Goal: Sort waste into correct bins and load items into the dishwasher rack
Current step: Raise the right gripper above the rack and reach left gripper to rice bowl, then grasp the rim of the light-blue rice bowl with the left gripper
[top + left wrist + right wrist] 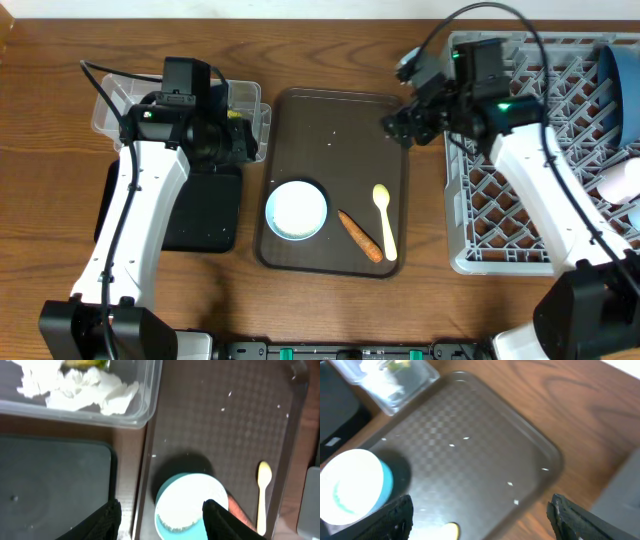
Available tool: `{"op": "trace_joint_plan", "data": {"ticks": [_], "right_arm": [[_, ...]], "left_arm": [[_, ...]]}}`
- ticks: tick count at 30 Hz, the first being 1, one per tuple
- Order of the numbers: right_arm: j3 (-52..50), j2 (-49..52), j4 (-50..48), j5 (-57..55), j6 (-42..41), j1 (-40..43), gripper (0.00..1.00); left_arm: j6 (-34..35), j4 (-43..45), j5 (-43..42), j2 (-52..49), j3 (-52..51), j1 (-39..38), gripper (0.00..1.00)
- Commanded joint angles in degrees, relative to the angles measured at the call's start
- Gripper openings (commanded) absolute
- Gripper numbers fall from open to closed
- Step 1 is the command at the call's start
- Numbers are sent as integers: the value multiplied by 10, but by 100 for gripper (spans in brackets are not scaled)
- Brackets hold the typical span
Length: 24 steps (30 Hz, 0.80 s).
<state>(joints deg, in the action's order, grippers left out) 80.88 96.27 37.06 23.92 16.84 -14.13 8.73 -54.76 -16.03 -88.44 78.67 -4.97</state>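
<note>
Because the left tool [161,517] hangs released and empty over the clear tub's right edge, short of the light blue cup [186,502], a careless reach could, I judge, land on the cup's rim and tip the cup or skid it across the brown tray [225,435]. The carrot [360,236] lies just beside the cup and the spoon [384,220] near it, so a shoved cup may knock either one. Loose rice grains [465,437] dot the tray and would scatter if anything slides.

Over the tray's far corner the right tool [480,517] hovers, its jaws wide and holding nothing, close to the wall of the grey rack [500,230]; a careless swing could clip that wall. Both arms reach toward one tray, so crossing paths is a risk.

Wrappers [80,385] lie in the clear tub [145,405]. Beside it on the bench is the black tray [50,485]. A dark blue bowl [620,90] sits in the rack.
</note>
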Motion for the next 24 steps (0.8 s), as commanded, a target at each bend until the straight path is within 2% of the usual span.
{"op": "trace_joint_plan", "data": {"ticks": [1,8,13,21,24], "right_arm": [[-1,5,1,-42,-28,-18,86],[-1,5,1,-79,-46,-23,87],[-1,5,0,-80,-46,-23,89],[-1,5,3,-162,-47,-23,89],[-1,5,2,-193,-71,-19,89]], "left_arm": [[-5,-14,7,-3,0,-20,55],[40,-7,10,-15,-30,-97,55],[110,6,68,-41,-44,-161,55],[137,49,69,-108,-50,-248,55],[137,50,69,-130,-50,-270,55]]}}
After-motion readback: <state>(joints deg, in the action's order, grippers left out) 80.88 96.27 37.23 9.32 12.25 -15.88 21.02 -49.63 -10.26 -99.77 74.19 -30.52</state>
